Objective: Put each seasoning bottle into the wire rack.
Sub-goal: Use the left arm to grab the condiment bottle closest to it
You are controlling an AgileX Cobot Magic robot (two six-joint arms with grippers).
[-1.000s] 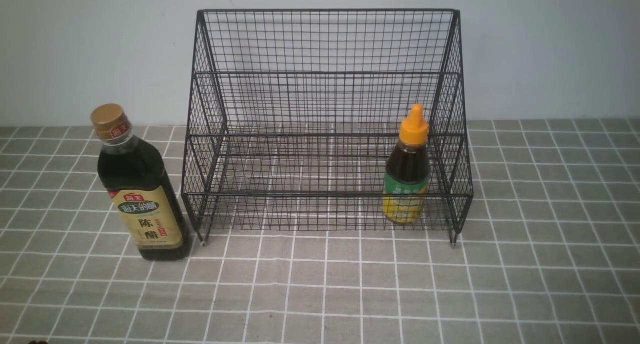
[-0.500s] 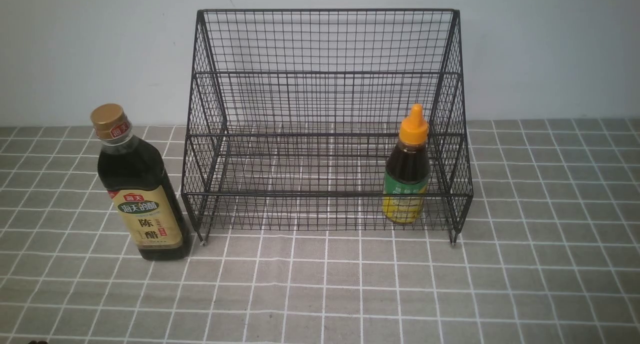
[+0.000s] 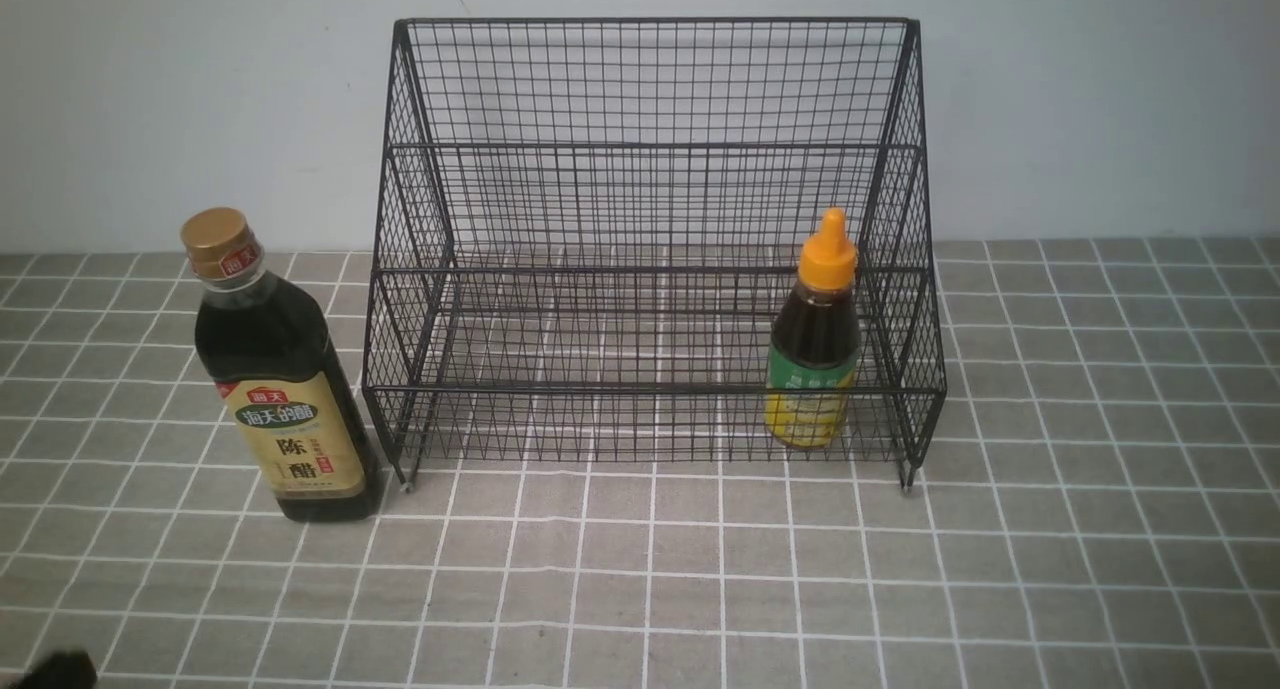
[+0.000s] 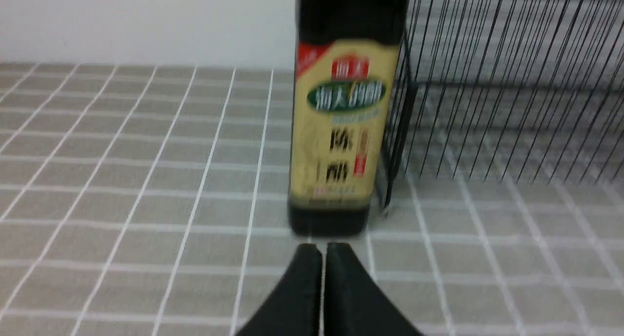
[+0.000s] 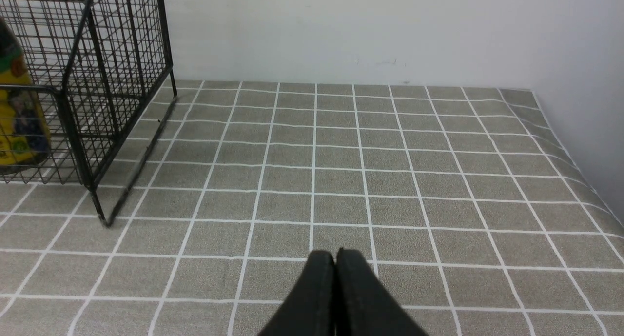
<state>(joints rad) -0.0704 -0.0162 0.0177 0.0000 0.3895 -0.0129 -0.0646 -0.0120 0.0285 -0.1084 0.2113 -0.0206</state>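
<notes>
Both dark-filled: tall gold-capped bottle [image 3: 285, 389], small orange-nozzled bottle [image 3: 815, 349].

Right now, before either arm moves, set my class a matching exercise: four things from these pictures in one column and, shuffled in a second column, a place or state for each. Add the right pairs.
Column one
1. tall bottle
2. small bottle
3. rack
4. left gripper

Column two
A. shut and empty
B. standing outside the rack, to its left
C. standing in the rack's lowest tier, at the right end
D. black wire mesh, in steps

Pairs: 1-B, 2-C, 3-D, 4-A
</notes>
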